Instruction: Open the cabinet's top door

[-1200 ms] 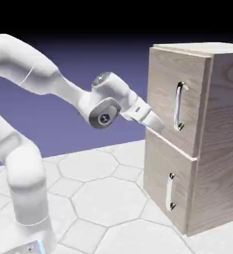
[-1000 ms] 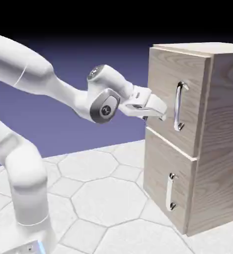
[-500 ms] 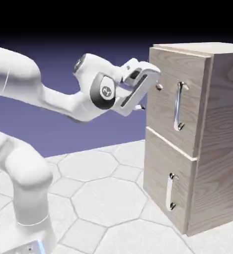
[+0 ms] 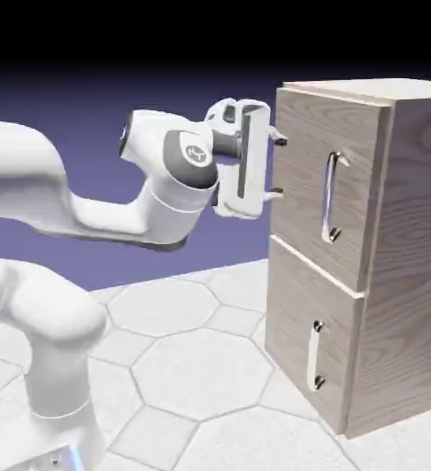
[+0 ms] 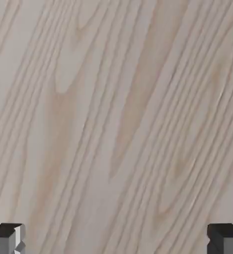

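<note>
Pale wood grain covers the cabinet (image 4: 361, 248), a tall box standing on a white hexagon-tiled floor (image 4: 191, 368). Its upper front panel is the top door (image 4: 322, 179), sitting closed and flush, with a long vertical silver handle (image 4: 330, 198) near its right side. A shorter panel below carries a shorter handle (image 4: 314, 355).

A white robot arm (image 4: 72, 212) reaches toward the cabinet from the front. The gripper (image 4: 277, 166) is level with the upper half of the top door, just off the door's left edge and well short of the long handle. Its two fingers are spread wide, one above the other, holding nothing. The hand view shows only wood grain between the two grey fingertips (image 5: 6, 239), so the hand faces the panel squarely and close. That pose looks like a line-up before shifting across to the bar, though stacked fingers seem poorly placed to straddle a vertical bar.

No brand, label or writing is readable anywhere.
</note>
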Action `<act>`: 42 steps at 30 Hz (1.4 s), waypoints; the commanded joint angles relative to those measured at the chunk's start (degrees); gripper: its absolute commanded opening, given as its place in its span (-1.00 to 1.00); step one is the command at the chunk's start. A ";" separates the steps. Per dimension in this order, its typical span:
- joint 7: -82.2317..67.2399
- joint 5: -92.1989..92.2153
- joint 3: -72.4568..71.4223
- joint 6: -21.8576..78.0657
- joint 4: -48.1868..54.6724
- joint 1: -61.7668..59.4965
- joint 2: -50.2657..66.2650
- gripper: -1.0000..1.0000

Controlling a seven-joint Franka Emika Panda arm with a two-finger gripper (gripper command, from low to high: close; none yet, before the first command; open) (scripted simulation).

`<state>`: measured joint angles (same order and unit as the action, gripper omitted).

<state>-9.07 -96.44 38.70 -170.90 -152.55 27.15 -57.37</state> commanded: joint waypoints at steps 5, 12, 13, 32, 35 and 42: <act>-6.66 -12.46 5.00 0.40 1.09 3.42 -3.19 0.00; -15.98 -29.91 12.00 0.96 2.62 8.21 -7.66 0.00; -17.31 -32.40 13.00 1.04 2.84 8.89 -8.30 0.00; -29.10 -58.09 26.21 6.01 10.96 25.81 -11.90 -1.00; -28.17 -55.42 21.62 11.65 4.75 19.59 -12.21 -1.00; -27.35 -44.49 7.81 24.93 -8.75 6.20 -14.58 -1.00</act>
<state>-36.42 -140.93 46.51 -145.92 -161.29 33.35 -71.95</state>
